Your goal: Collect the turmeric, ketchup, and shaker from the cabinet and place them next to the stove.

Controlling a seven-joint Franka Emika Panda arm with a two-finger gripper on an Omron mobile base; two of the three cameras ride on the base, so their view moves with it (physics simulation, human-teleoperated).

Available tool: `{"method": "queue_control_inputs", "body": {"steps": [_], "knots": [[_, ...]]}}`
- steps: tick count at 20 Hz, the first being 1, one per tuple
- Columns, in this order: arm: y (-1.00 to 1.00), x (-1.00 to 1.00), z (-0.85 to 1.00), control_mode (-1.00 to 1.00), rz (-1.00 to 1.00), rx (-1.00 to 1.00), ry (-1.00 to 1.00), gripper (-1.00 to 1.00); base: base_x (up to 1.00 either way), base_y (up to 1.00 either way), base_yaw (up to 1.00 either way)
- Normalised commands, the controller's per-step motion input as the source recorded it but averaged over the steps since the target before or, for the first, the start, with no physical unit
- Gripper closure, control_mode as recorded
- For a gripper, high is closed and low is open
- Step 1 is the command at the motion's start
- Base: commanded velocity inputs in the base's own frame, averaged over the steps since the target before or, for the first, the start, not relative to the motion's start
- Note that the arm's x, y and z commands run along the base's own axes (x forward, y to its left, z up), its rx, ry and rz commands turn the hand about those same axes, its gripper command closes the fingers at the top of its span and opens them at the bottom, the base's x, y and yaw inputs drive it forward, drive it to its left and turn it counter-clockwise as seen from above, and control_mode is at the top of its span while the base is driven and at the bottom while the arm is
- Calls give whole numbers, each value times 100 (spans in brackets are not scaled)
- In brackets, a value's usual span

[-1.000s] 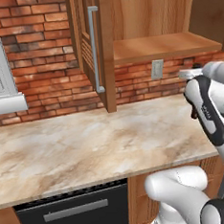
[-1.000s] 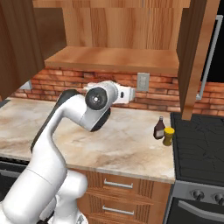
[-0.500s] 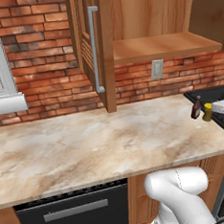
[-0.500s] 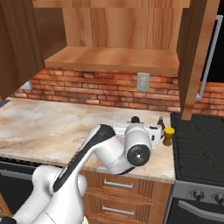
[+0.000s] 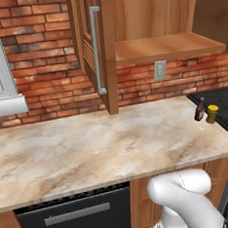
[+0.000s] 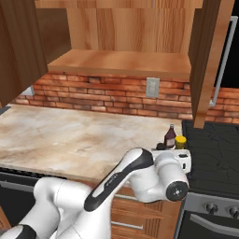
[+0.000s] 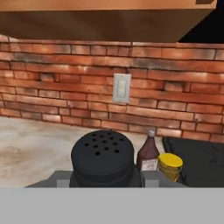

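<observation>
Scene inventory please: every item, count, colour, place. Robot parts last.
ketchup: 1, dark maroon, on counter by the stove edge, left of turmeric.
turmeric: 1, yellow-ochre with yellow cap, on counter beside the stove.
shaker: 1, black with holes in its top, between the gripper fingers, in front of ketchup and turmeric.
cabinet: 1, wood, on wall, door open, grey handle.
stove: 1, black, right of counter.
counter: 1, marbled beige, below cabinet.
outlet: 1, grey, on brick wall.
dishwasher: 1, black, under counter.
gripper: 1, shut on shaker.
</observation>
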Motion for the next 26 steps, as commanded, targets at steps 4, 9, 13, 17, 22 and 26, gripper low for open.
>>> {"method": "queue_control_inputs", "body": {"steps": [4,9,13,17,22,26], "knots": [[-71,2,-46,-100,14,-1,0,100,0,0,0],[-37,13,-51,-100,10,-3,4,100,0,0,0],[-5,31,-50,-100,10,0,11,100,0,0,0],[0,32,-30,-100,6,-4,12,100,0,0,0],[10,30,-19,-100,4,-7,15,100,0,0,0],[14,34,-30,-100,7,-1,12,100,0,0,0]]}}
